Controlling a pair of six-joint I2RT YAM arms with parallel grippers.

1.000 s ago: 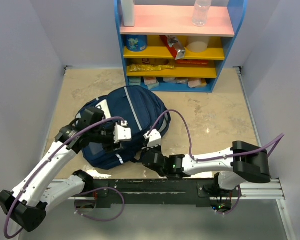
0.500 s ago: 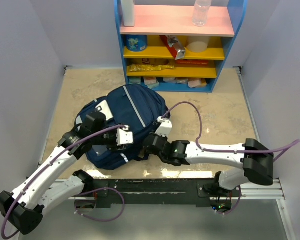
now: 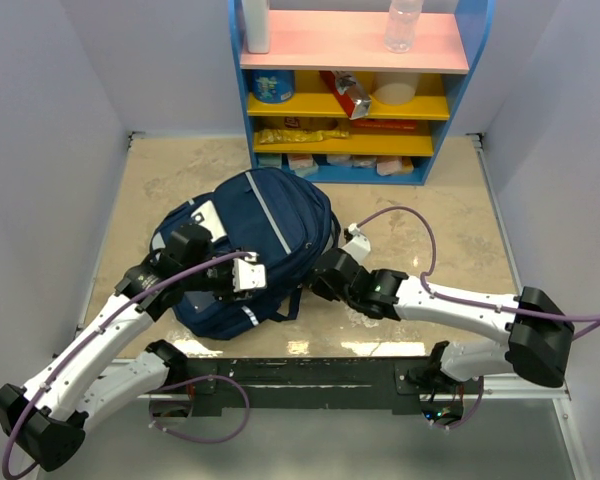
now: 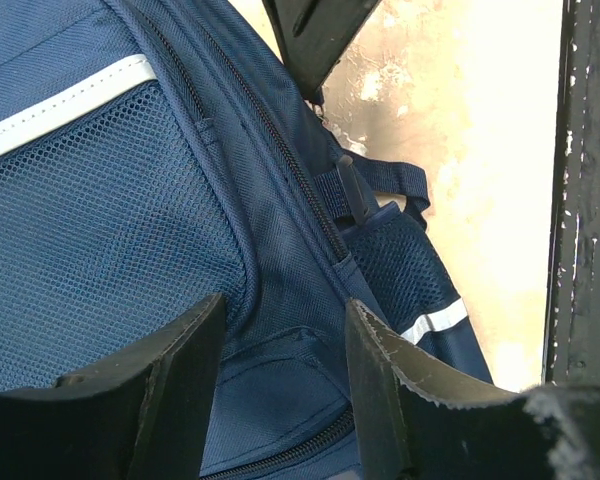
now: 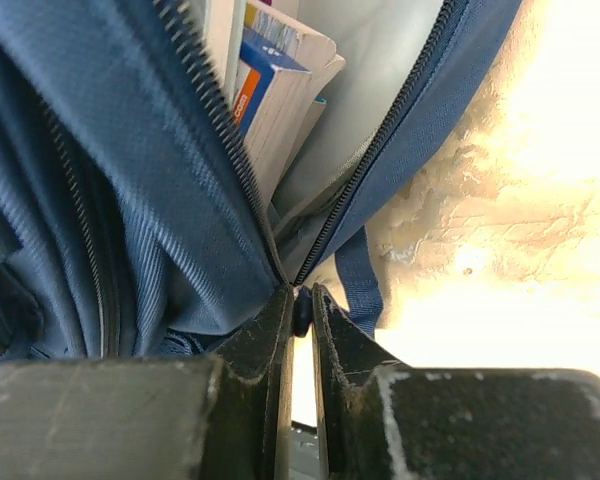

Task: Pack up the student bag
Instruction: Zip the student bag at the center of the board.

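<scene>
At the mouth of the bag (image 3: 265, 225): we are pinching the zip pull (image 5: 300, 316) in the right gripper (image 5: 301, 298), likely for zipping; left gripper (image 4: 283, 308) gaping, empty, likely bracing.

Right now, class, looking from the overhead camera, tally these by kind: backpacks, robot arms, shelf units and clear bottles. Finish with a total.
Backpack: 1
Robot arms: 2, left arm and right arm
Shelf unit: 1
Clear bottle: 1
Total: 5
</scene>
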